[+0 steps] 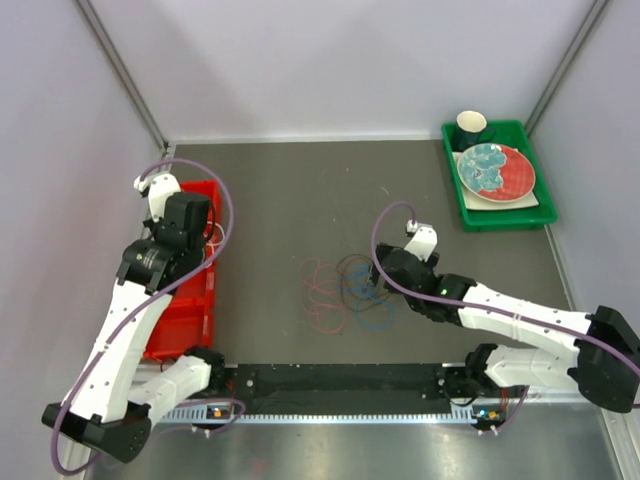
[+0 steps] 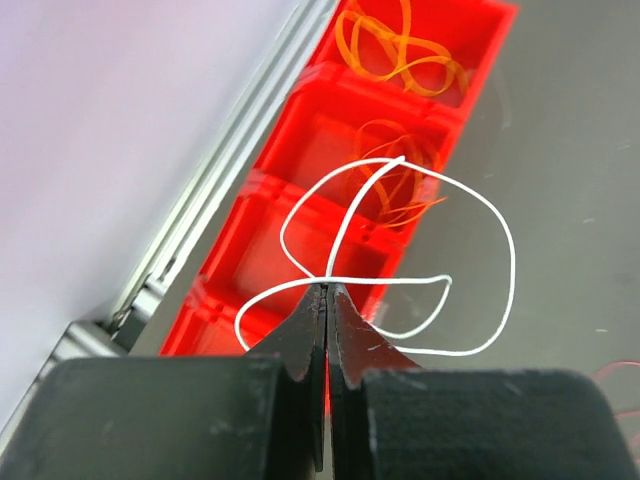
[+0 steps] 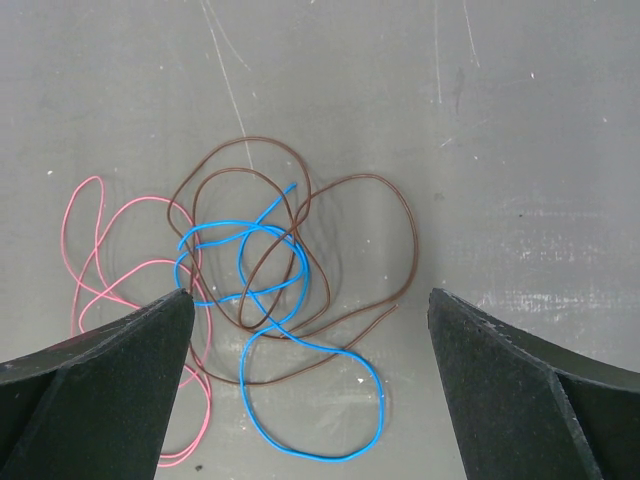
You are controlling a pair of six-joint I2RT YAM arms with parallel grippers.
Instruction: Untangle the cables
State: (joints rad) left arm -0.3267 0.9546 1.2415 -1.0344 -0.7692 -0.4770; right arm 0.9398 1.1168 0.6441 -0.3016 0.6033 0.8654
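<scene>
At left, holding white cable [image 2: 510, 262] in left gripper [image 2: 328, 290], jaws pinched shut on a crossing of its loops, hanging over red bin [image 2: 300, 140], with orange cables [image 2: 400, 50] already lying in two of its compartments. Risk here: landing across a divider or on top of an orange coil if let go off-centre, given a loop that looks wider than one compartment and reaches past the bin's right wall in the wrist view. Mid-table, under right arm: pink cable [image 3: 66, 230] flat on the left, its right edge crossing dark brown cable [image 3: 410, 230]; brown interlaced with blue cable [image 3: 379, 395] at several crossings. Right gripper [image 3: 310, 295] hovering above, spread wide, holding nothing. Risk there: closing on a crossing, lifting brown and blue together, pulling the tangle tighter. Thin, springy-looking wire throughout, loose open coils, no tight knots visible
</scene>
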